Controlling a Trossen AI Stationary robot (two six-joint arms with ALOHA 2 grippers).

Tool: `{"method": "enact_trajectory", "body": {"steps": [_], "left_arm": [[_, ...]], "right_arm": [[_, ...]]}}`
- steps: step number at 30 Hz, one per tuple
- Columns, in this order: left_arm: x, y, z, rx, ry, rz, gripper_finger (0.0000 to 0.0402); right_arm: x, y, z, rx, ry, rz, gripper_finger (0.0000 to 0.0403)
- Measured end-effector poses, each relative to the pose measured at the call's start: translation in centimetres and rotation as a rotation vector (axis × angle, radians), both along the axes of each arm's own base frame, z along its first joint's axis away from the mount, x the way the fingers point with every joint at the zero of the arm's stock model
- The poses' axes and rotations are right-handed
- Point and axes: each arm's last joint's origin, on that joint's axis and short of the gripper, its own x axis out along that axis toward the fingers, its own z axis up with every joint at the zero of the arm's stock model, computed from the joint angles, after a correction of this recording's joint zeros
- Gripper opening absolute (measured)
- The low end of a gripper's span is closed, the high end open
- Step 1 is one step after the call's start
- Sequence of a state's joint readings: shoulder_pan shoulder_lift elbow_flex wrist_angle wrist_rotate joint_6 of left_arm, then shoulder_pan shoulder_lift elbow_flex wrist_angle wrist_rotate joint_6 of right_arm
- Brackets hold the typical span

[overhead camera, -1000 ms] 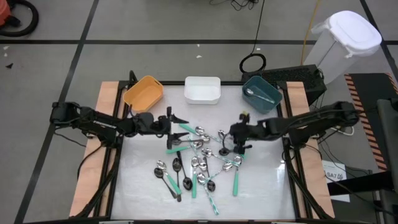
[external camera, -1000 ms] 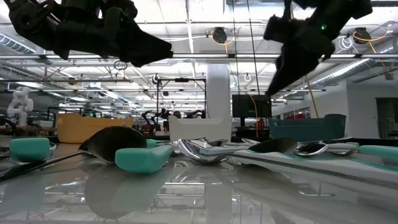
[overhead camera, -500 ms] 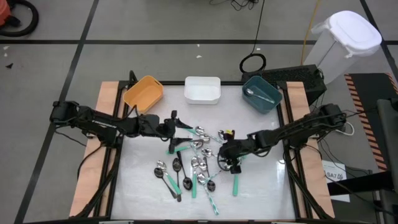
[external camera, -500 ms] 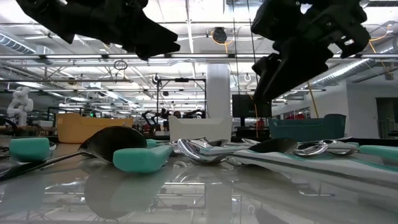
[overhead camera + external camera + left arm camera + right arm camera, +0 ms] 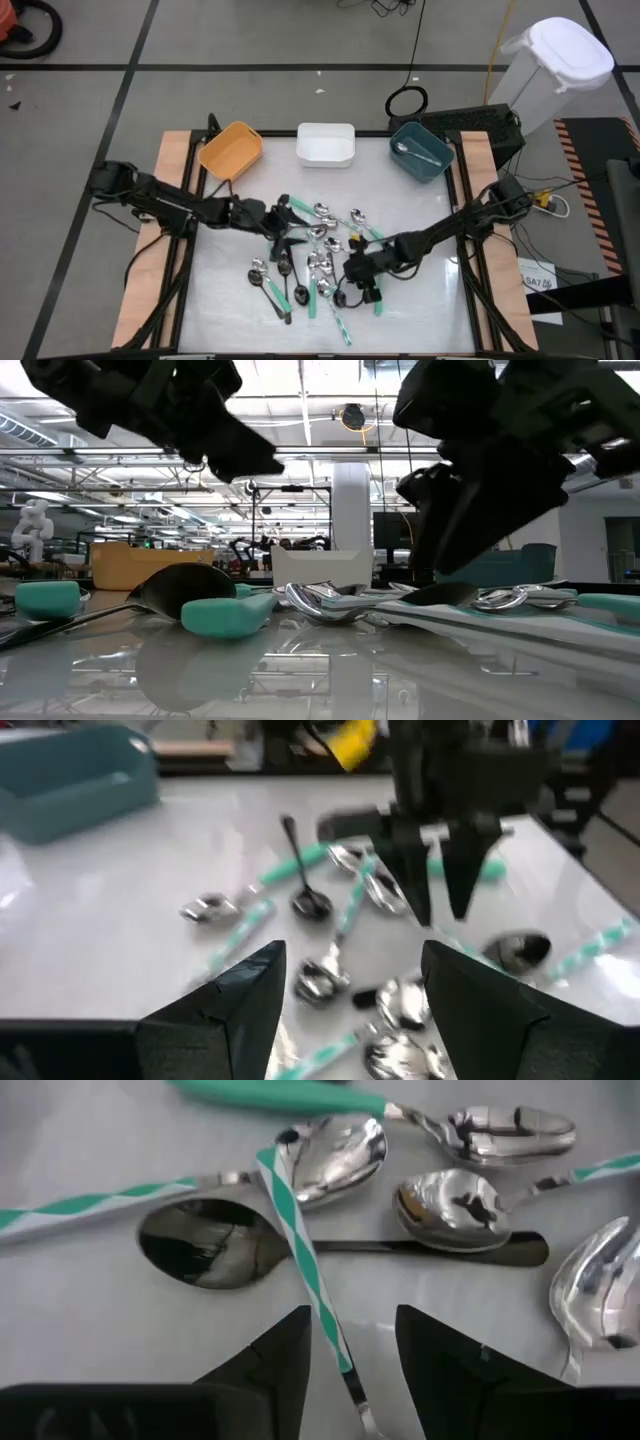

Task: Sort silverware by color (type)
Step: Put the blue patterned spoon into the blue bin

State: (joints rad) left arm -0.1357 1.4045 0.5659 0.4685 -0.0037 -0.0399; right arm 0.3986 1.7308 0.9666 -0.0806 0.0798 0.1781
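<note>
Spoons point(image 5: 318, 262) heaped mid-surface point(image 5: 430, 310), black, mint and silver handles crossing; one more spoon point(image 5: 412, 152) lying in the teal bin point(image 5: 421, 152) at the far right. Striped mint-and-white handle point(image 5: 305, 1265) slanting across a dark bowl and a shiny one, just ahead of the right gripper point(image 5: 350, 1355), fingers apart, nothing between them. Right gripper low over the pile's right edge. Left gripper point(image 5: 281, 224) at the pile's far-left edge, fingers point(image 5: 240, 995) spread wide, empty. Orange bin point(image 5: 231, 148) far left, white bin point(image 5: 325, 144) between orange and teal.
</note>
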Motion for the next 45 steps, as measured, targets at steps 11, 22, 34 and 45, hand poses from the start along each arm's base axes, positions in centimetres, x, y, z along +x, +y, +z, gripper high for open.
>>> {"method": "enact_trajectory", "body": {"steps": [11, 22, 34, 45], "left_arm": [[1.4, -2.3, -2.9, -0.005, -0.009, -0.071, 0.0234], [1.4, -2.8, -3.1, 0.013, -0.01, -0.096, 0.0234], [1.8, -1.8, -2.6, 0.135, -0.087, -0.103, 0.0234], [2.3, -0.2, -1.6, 0.216, -0.198, -0.069, 0.0234]], "right_arm": [[0.1, 1.8, -2.5, -0.078, 0.041, -0.053, 0.0141], [-0.1, 2.3, -2.5, -0.06, 0.042, -0.055, 0.0032], [0.3, 1.9, 2.5, -0.162, -0.093, -0.035, 0.0024], [-1.8, 0.1, 7.9, -0.329, -0.275, -0.201, 0.0023]]}}
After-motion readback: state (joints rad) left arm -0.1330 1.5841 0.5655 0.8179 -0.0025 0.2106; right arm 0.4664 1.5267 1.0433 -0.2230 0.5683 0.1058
